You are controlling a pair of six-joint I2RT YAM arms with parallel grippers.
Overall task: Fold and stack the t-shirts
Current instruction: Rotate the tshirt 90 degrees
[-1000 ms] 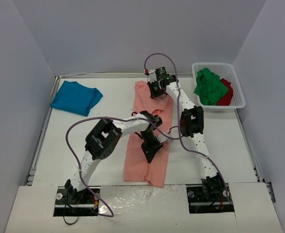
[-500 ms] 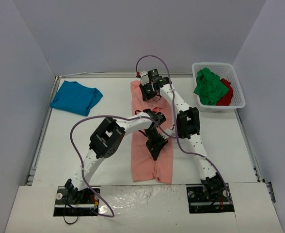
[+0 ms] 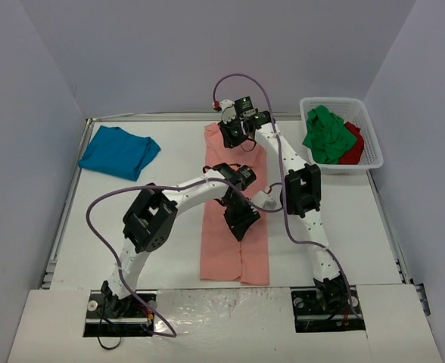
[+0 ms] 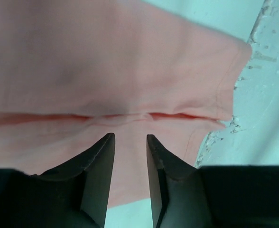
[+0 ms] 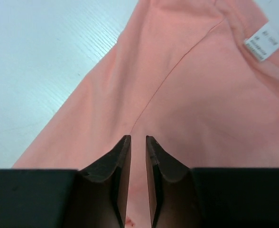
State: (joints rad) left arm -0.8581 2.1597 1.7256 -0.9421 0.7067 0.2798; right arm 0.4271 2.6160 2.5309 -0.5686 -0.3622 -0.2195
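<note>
Left fingers [image 4: 97, 180] and right fingers [image 5: 116, 180] stand slightly parted, gripping nothing; the salmon-pink t-shirt [image 3: 234, 261] looks soft, light and limp; its near hem corners seem the best hold.

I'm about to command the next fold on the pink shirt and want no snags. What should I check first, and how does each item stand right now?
1. Left gripper free of cloth: ok, jaws apart, nothing between them.
2. Right gripper free of cloth: ok, jaws slightly apart above the shirt, nothing pinched.
3. Salmon shirt lying as a straight strip: ok, folded lengthwise at mid-table.
4. Teal shirt clear of the work: ok, folded at the far left, apart.
5. Green shirt and red shirt out of the way: ok, both in the basket.
6. Hidden wrinkles under the arms: cannot tell.
</note>
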